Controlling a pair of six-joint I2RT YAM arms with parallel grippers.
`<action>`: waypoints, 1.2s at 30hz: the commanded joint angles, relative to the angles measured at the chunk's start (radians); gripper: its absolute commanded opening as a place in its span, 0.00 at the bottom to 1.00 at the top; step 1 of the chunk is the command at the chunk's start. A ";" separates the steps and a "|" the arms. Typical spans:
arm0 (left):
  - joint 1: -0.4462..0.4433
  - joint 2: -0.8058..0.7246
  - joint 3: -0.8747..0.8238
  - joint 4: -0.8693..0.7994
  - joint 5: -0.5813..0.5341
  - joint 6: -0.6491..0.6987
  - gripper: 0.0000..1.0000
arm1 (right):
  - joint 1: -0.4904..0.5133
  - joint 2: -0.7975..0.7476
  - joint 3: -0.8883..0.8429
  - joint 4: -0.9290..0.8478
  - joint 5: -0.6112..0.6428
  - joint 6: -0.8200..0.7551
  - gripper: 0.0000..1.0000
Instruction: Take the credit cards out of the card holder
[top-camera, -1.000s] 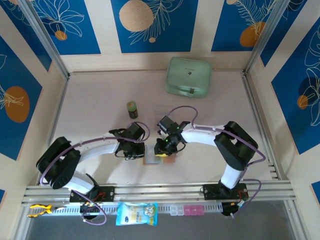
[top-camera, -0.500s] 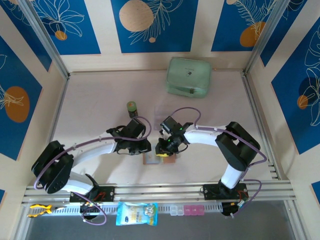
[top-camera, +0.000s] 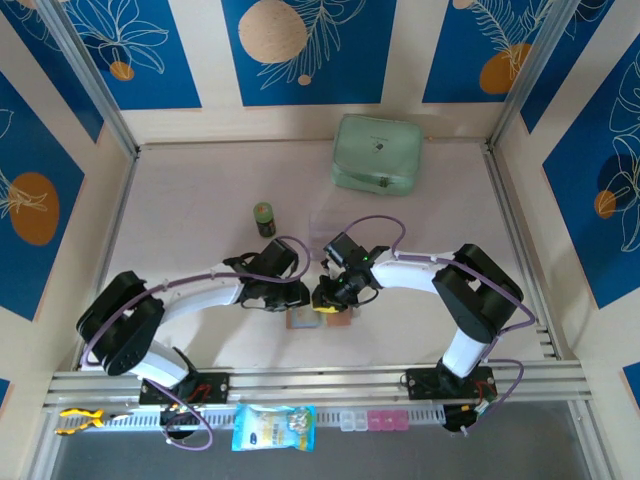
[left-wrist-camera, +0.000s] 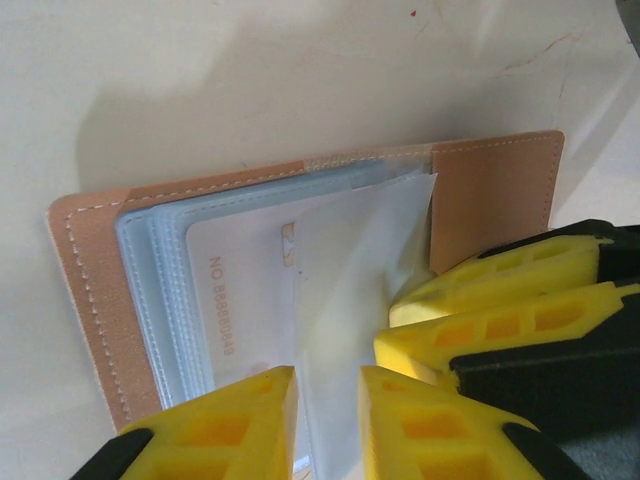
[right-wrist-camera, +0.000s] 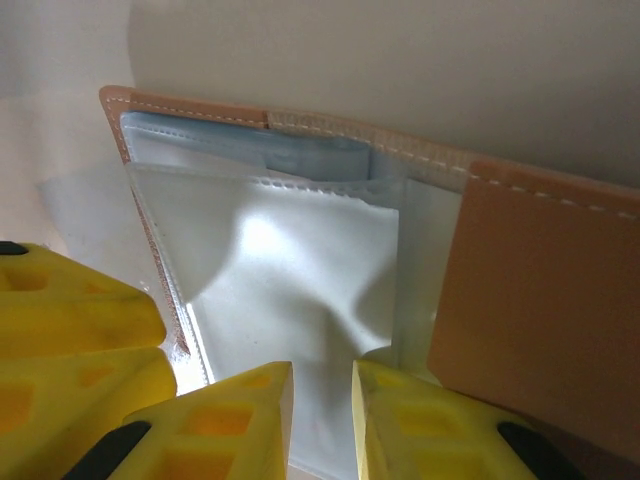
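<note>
The card holder (top-camera: 340, 321) lies open on the table between both arms, a tan wallet (left-wrist-camera: 495, 190) with clear sleeves inside. A pale credit card (left-wrist-camera: 240, 290) with a printed number sits in one sleeve. My left gripper (left-wrist-camera: 328, 420) is narrowly open, and a raised clear sleeve flap (left-wrist-camera: 350, 270) runs through the gap. My right gripper (right-wrist-camera: 322, 420) is also narrowly open, over a wrinkled clear sleeve (right-wrist-camera: 290, 270) beside the tan flap (right-wrist-camera: 530, 290). In the top view the left gripper (top-camera: 298, 298) and the right gripper (top-camera: 322, 300) nearly touch above the holder.
A mint-green case (top-camera: 376, 153) sits at the back of the table. A small green can (top-camera: 263, 218) stands just behind the left arm. A snack pack (top-camera: 273, 427) and small clear boxes (top-camera: 375, 420) lie below the front rail.
My left gripper has moved right, closer to the right gripper over the holder, and its jaws have parted a little. The right gripper has barely shifted.
</note>
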 joint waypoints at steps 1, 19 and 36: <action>-0.013 0.011 -0.017 0.040 0.031 -0.023 0.22 | -0.004 -0.021 -0.012 0.003 -0.022 0.013 0.23; -0.013 0.014 -0.001 -0.051 -0.018 -0.011 0.29 | -0.004 -0.025 -0.016 0.003 -0.020 0.013 0.23; -0.013 0.019 -0.038 0.066 0.039 -0.045 0.23 | 0.000 -0.033 -0.012 0.003 -0.020 0.012 0.23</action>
